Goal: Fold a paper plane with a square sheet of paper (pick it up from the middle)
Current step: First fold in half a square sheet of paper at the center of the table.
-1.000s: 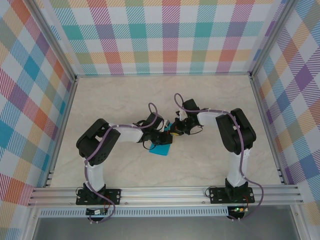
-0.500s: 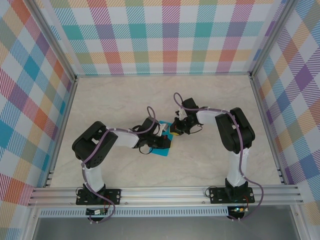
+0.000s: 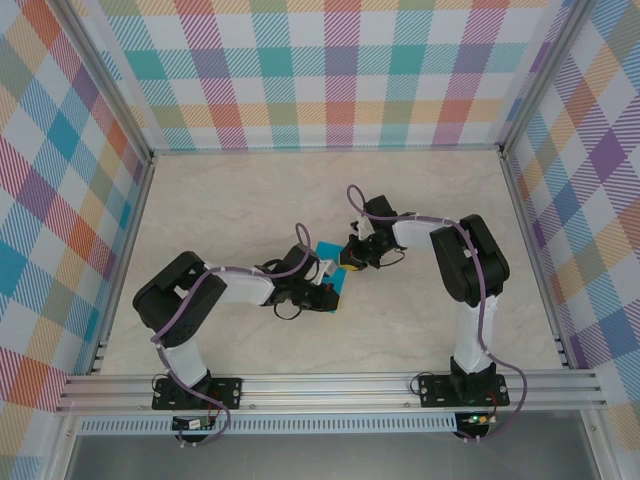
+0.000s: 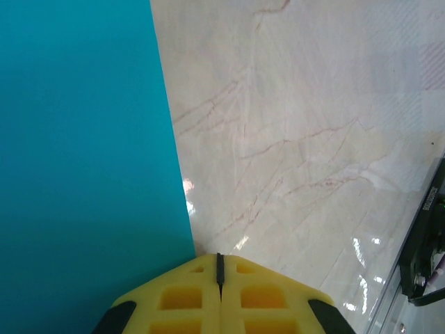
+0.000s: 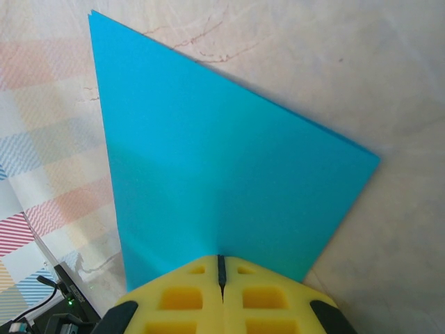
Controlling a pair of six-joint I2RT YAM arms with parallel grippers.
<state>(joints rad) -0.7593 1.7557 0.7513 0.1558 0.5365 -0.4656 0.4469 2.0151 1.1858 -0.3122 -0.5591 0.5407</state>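
Note:
The teal-blue square sheet of paper (image 3: pixel 328 249) lies folded on the marble table between the two arms. In the right wrist view the paper (image 5: pixel 222 160) shows a sharp corner at the upper left and a doubled edge on the right. My right gripper (image 5: pixel 220 259) is shut, its yellow tips pressed down at the sheet's right edge. My left gripper (image 4: pixel 220 257) is shut too, its tips on the bare table right beside the paper's straight edge (image 4: pixel 83 153). From above, the left gripper (image 3: pixel 328 296) and right gripper (image 3: pixel 350 263) meet over the sheet and hide much of it.
The marble tabletop (image 3: pixel 250 200) is walled by plaid panels on three sides, with an aluminium rail (image 3: pixel 330 385) along the near edge. A black fixture (image 4: pixel 427 257) sits at the right edge of the left wrist view.
The left arm has drawn in, sliding its shut gripper toward the near rail. The right gripper has hardly moved.

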